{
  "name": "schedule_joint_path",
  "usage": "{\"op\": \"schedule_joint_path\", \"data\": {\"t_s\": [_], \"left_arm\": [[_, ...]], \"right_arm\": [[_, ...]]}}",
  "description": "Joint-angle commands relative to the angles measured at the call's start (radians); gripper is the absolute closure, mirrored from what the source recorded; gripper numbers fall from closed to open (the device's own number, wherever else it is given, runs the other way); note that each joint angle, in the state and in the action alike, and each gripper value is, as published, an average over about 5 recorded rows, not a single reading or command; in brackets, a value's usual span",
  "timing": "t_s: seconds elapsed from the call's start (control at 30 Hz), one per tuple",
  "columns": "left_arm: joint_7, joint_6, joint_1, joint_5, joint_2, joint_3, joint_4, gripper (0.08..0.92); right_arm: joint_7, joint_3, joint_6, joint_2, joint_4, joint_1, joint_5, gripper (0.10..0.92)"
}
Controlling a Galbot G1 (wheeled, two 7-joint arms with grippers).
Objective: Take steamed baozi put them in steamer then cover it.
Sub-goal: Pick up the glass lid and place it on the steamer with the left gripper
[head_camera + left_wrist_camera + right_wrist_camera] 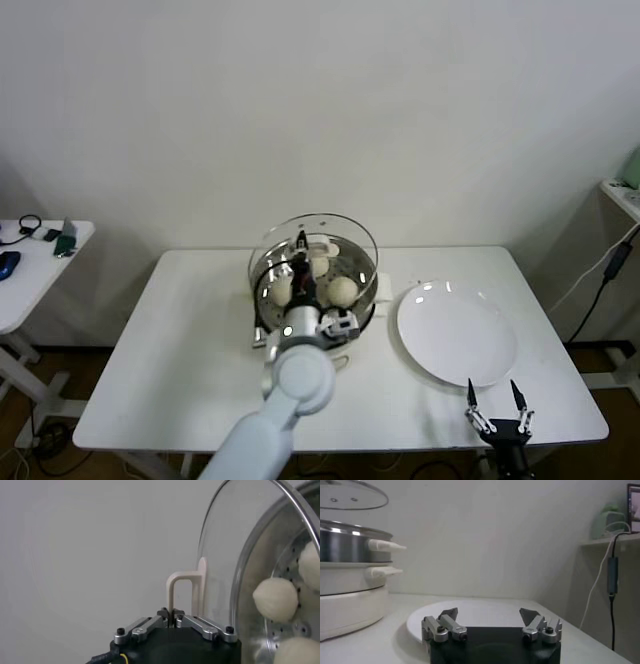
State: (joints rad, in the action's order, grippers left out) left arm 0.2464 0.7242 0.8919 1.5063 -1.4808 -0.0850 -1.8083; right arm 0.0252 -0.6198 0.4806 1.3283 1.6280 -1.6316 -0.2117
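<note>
On the white table (pixel 180 350) in front of you sits the steamer (pixel 268 308), with a bare white plate (pixel 455 335) to its right. Above the steamer, your left gripper (pixel 172 621) pinches the handle of the glass cover (pixel 340 232), holding it over 3 visible buns (pixel 343 290). Your right gripper (pixel 497 410) waits wide open at the table's near edge.
</note>
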Motion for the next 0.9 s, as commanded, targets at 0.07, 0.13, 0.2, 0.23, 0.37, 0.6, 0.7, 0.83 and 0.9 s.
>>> {"op": "schedule_joint_path", "data": {"t_s": [0.07,0.13,0.2,0.23,0.37,0.6,0.7,0.83,0.9], "left_arm": [[-0.014,-0.008,-0.004,0.100,-0.105,-0.023,0.121,0.863],[-0.013,-0.010,0.011,0.102,-0.095,-0.018,0.120,0.863],[-0.013,-0.012,0.025,0.103,-0.088,-0.012,0.117,0.863],[-0.013,-0.013,0.031,0.104,-0.087,-0.010,0.116,0.863],[-0.014,-0.017,0.043,0.107,-0.088,-0.002,0.115,0.863],[-0.027,-0.017,0.038,0.096,-0.077,0.010,0.146,0.863],[-0.028,-0.015,0.034,0.086,-0.066,0.016,0.149,0.863],[-0.027,-0.014,0.031,0.077,-0.055,0.022,0.145,0.863],[-0.027,-0.014,0.031,0.075,-0.055,0.022,0.145,0.863]], "right_arm": [[0.004,-0.001,0.011,-0.005,-0.003,-0.004,-0.007,0.203],[0.005,-0.001,0.013,-0.006,-0.003,-0.006,-0.008,0.203],[0.005,-0.001,0.013,-0.007,-0.003,-0.007,-0.008,0.203],[0.005,-0.001,0.013,-0.008,-0.004,-0.007,-0.008,0.203],[0.004,0.000,0.012,-0.009,-0.003,-0.007,-0.006,0.203],[0.003,0.000,0.013,-0.006,0.004,-0.011,-0.005,0.203],[0.002,-0.002,0.015,-0.007,0.007,-0.016,-0.006,0.203],[0.002,-0.003,0.018,-0.008,0.006,-0.021,-0.006,0.203],[0.002,-0.003,0.018,-0.008,0.006,-0.022,-0.006,0.203]]}}
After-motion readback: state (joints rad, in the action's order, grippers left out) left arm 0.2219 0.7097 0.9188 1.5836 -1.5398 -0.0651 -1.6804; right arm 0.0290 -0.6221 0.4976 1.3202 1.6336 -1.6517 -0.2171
